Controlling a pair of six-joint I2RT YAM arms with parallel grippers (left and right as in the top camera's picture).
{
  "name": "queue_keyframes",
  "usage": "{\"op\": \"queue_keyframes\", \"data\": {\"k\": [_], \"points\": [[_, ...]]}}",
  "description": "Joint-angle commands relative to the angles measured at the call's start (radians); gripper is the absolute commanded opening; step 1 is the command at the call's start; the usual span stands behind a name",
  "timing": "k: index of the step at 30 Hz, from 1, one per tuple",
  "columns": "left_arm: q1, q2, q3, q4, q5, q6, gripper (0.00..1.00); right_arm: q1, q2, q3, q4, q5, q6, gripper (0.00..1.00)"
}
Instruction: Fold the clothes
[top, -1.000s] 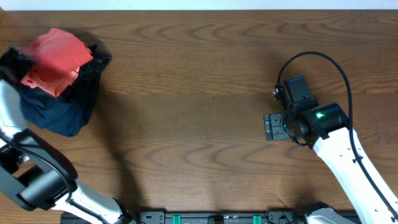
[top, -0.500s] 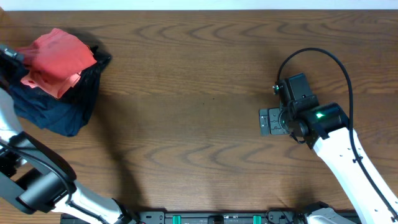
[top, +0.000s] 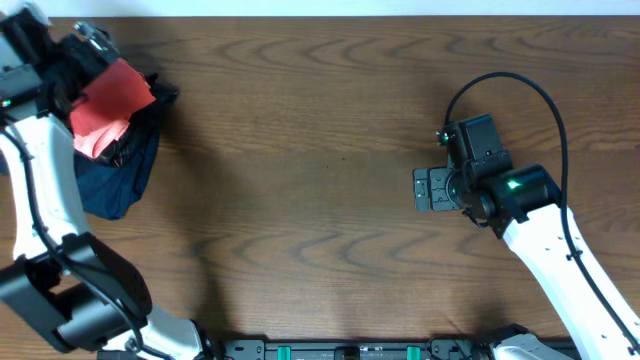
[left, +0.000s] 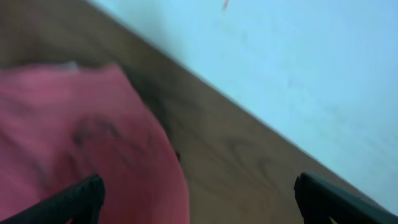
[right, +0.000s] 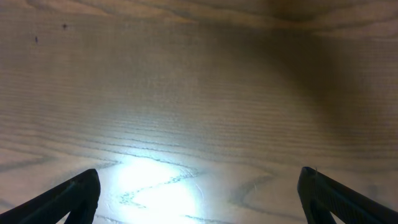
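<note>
The heathered red T-shirt with white lettering is out of view in every frame. My left gripper (top: 62, 62) is at the far left back corner, over a pile of cloth. It is open and empty in the left wrist view (left: 199, 199), its two dark fingertips wide apart, the left tip over pink cloth. My right gripper (top: 426, 190) is open and empty above bare wood at the right. The right wrist view (right: 199, 193) shows only table between its fingertips.
A salmon-pink folded garment (top: 108, 108) lies on a navy blue garment (top: 110, 175) at the back left. The pink cloth also shows, blurred, in the left wrist view (left: 74, 143). The wooden table (top: 300, 150) ends at a pale wall (left: 298, 68) behind.
My left arm has swung from the table's left edge up to the back left corner, over the pile, and now covers part of the pink garment. My right gripper has shifted slightly left.
</note>
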Motion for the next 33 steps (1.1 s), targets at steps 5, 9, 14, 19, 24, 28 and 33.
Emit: {"op": "queue_keyframes", "data": {"k": [5, 9, 14, 19, 24, 28, 33], "points": [[0.059, 0.168, -0.033, -0.091, -0.042, -0.095, 0.98, -0.008, 0.008, 0.014, -0.016, -0.016, 0.003, 0.99], [0.109, 0.304, -0.033, -0.151, -0.008, -0.120, 0.98, -0.008, 0.008, 0.014, -0.035, -0.016, 0.003, 0.99], [0.159, 0.424, -0.033, -0.169, 0.145, -0.119, 0.98, -0.008, 0.008, 0.014, -0.048, -0.016, 0.003, 0.98], [0.184, 0.423, -0.033, -0.154, 0.215, -0.068, 0.98, -0.008, 0.008, 0.014, -0.061, -0.016, 0.003, 0.98], [0.176, 0.344, -0.030, -0.142, 0.235, -0.031, 0.98, -0.008, 0.008, 0.014, -0.060, -0.016, 0.003, 0.99], [0.136, 0.214, -0.028, -0.110, 0.233, 0.035, 0.98, -0.008, 0.008, 0.014, -0.058, -0.016, 0.002, 0.99], [0.042, 0.037, -0.028, -0.049, 0.227, 0.116, 0.98, -0.008, 0.008, 0.014, -0.031, -0.016, -0.010, 0.99]]}}
